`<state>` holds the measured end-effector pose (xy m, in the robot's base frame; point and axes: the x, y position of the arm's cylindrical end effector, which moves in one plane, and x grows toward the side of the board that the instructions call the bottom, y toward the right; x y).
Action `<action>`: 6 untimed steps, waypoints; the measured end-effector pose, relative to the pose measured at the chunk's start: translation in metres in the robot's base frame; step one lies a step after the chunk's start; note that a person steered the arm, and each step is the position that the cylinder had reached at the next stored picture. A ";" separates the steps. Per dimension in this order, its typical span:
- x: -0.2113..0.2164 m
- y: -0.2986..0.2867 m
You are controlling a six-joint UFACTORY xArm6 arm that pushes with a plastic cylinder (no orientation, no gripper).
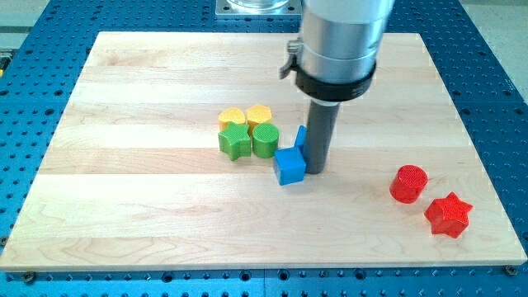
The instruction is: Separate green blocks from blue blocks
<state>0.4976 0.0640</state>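
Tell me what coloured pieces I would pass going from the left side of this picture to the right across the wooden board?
Rounded yellow block, green star, yellow hexagon and green cylinder roughly level, blue cube, my tip touching the cube's right side, red cylinder, red star. A second blue block peeks out behind the rod; its place is unclear.

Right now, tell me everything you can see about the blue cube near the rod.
The blue cube is a small solid block with a matte, plastic look, sitting flat on the wooden board near its middle, turned slightly so one corner faces the view's bottom. My tip is right against its right side. A second blue block shows just behind it, mostly hidden by the rod. The green blocks lie to its upper left, apart.
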 end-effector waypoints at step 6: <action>-0.042 0.035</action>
